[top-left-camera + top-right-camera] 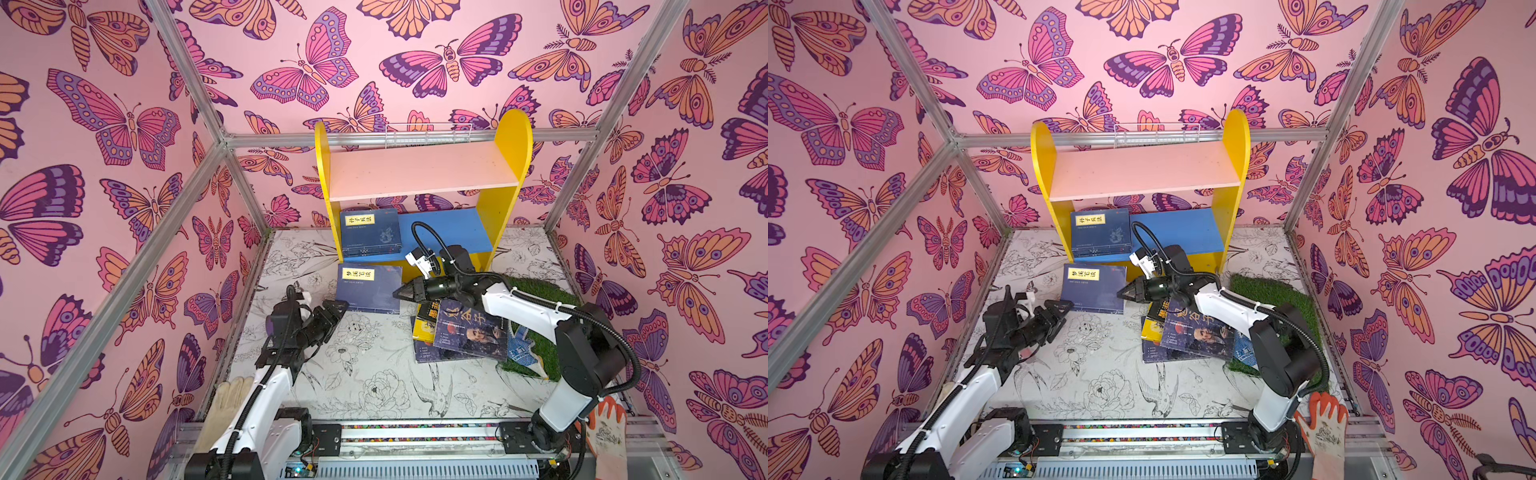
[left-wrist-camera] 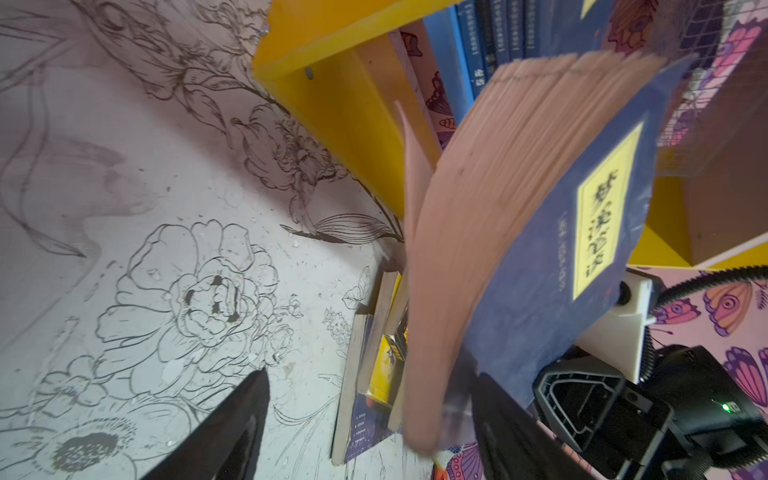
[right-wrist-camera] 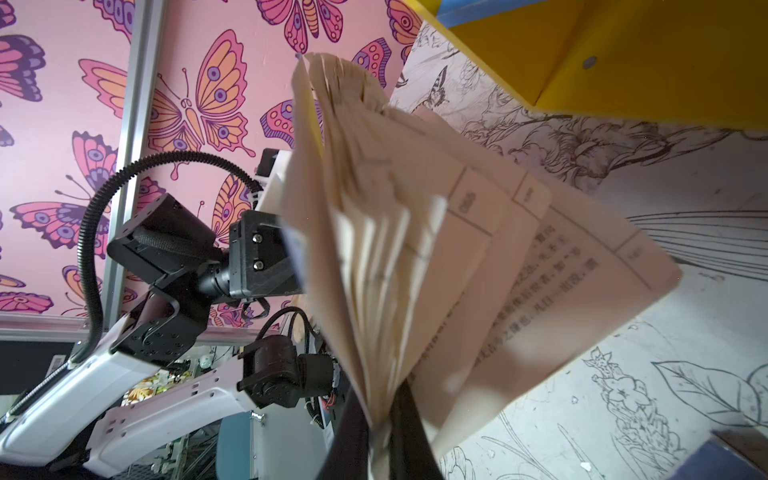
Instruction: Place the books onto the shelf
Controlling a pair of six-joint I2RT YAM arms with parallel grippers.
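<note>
Navy book (image 1: 365, 291) pinched in right claw (image 1: 398, 294), left claw (image 1: 338, 309) spread beside it

A blue dotted glove (image 1: 521, 347) lies on the grass mat (image 1: 540, 295); orange glove (image 1: 609, 424) well apart.

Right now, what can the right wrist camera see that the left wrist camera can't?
Only right wrist: printed words inside the book, and the left arm. Only left wrist: its navy cover's yellow label, the pile of books on the table, and spines on the shelf. Both: that book, the shelf, the table.
</note>
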